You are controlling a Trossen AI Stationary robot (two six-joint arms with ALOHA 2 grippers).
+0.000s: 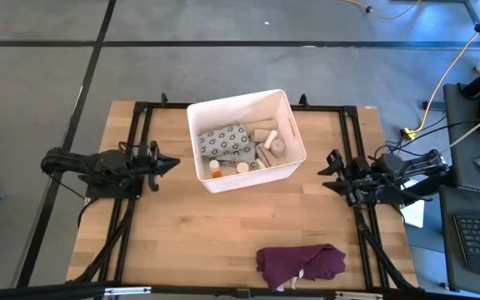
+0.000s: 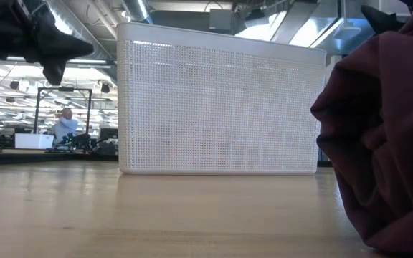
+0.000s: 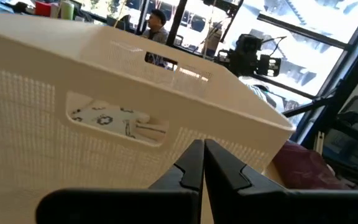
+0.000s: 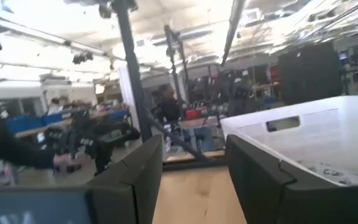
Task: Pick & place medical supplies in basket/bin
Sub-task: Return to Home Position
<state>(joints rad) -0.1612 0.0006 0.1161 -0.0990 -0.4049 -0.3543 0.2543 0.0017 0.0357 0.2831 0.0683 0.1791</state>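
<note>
The white basket [image 1: 244,137] stands on its base at the middle of the wooden table. Inside lie the medical supplies: a patterned grey-white packet [image 1: 226,142], beige rolls [image 1: 270,143] and an orange pill bottle [image 1: 216,169]. My left gripper [image 1: 172,163] hovers shut just left of the basket, pointing at its left wall; in the left wrist view the shut fingertips [image 3: 202,163] face the handle slot [image 3: 114,118]. My right gripper [image 1: 330,171] hovers open to the right of the basket, with nothing between its fingers [image 4: 194,162].
A crumpled dark purple cloth [image 1: 300,265] lies near the table's front edge, right of centre, and fills the right of the low view [image 2: 386,136]. Black frame rails [image 1: 132,125] run along both table sides. Bare wood lies in front of the basket.
</note>
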